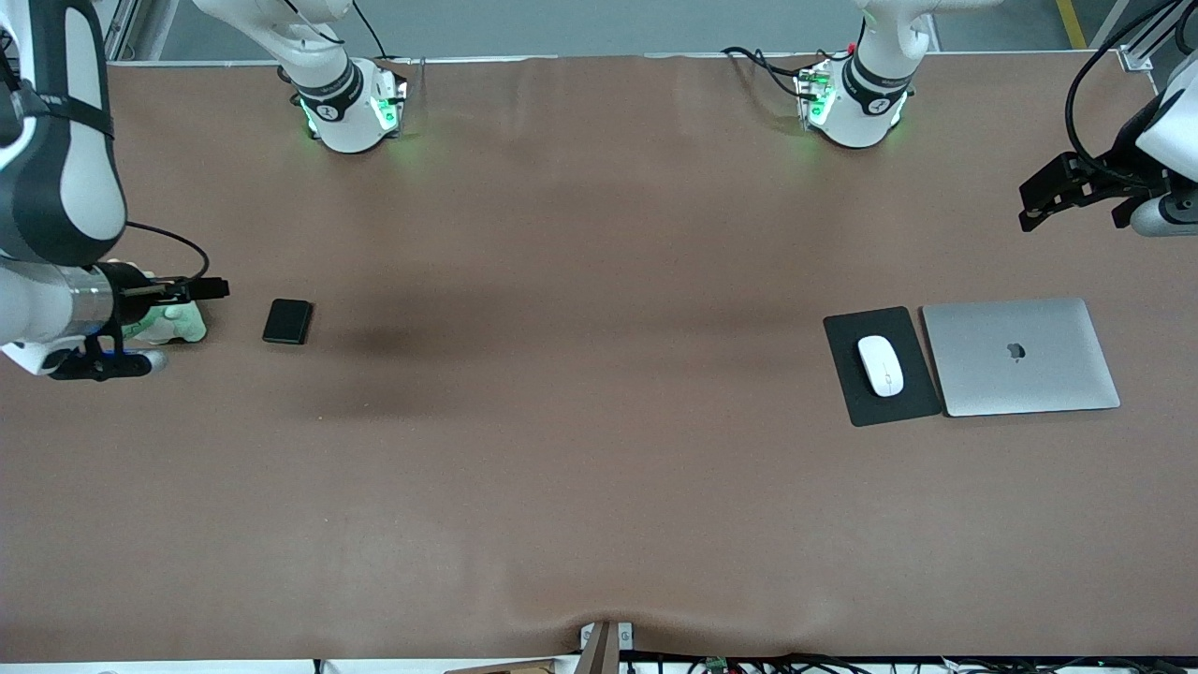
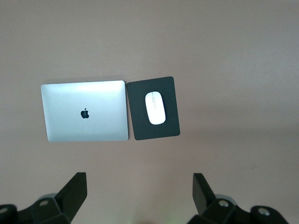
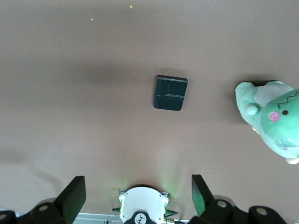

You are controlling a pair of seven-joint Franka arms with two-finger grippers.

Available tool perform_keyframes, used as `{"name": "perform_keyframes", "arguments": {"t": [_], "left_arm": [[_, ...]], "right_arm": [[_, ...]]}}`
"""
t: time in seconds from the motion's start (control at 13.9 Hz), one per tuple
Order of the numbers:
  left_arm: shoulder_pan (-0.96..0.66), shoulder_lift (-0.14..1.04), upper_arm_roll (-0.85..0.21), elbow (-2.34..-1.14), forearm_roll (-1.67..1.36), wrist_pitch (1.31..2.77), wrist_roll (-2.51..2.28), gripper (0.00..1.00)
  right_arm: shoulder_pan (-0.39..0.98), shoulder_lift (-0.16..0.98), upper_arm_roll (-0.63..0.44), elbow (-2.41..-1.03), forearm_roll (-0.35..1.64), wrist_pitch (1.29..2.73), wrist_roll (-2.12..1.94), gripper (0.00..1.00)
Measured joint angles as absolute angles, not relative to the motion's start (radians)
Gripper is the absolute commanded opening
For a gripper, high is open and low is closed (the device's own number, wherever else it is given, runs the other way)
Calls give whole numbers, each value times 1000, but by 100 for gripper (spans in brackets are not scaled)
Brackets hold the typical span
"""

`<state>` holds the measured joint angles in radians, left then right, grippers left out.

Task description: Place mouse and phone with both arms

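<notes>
The white mouse (image 1: 881, 365) lies on a black mouse pad (image 1: 856, 398) toward the left arm's end of the table; it also shows in the left wrist view (image 2: 155, 107). The black phone (image 1: 287, 321) lies flat on the table toward the right arm's end; it also shows in the right wrist view (image 3: 170, 93). My left gripper (image 1: 1053, 195) is up in the air at the table's end, open and empty (image 2: 139, 179). My right gripper (image 1: 198, 289) is up in the air over a plush toy beside the phone, open and empty (image 3: 138, 182).
A closed silver laptop (image 1: 1020, 356) lies beside the mouse pad (image 2: 140, 128), also in the left wrist view (image 2: 84, 112). A green plush toy (image 1: 178, 323) sits beside the phone (image 3: 273, 119). Brown cloth covers the table (image 1: 599, 468).
</notes>
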<state>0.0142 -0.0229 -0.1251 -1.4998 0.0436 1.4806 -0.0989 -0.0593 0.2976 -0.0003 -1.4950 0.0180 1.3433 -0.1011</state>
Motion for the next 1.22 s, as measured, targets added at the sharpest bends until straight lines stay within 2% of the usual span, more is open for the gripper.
{"name": "perform_keyframes", "arguments": {"t": [0.58,1.08,1.22], "left_arm": [[14,-23,-125,-1493,44,1481,-99,100],[14,-23,-127,-1493,44,1481,-99,100],[13,-23,-130,-1493,44,1481,-99,100]], "right_arm": [[-47,216,4,-1314,92,1180,-110,100],[19,90,15,-1309,49,1178,-129,100],[15,50,12,-1365,49,1218,-129,100]]}}
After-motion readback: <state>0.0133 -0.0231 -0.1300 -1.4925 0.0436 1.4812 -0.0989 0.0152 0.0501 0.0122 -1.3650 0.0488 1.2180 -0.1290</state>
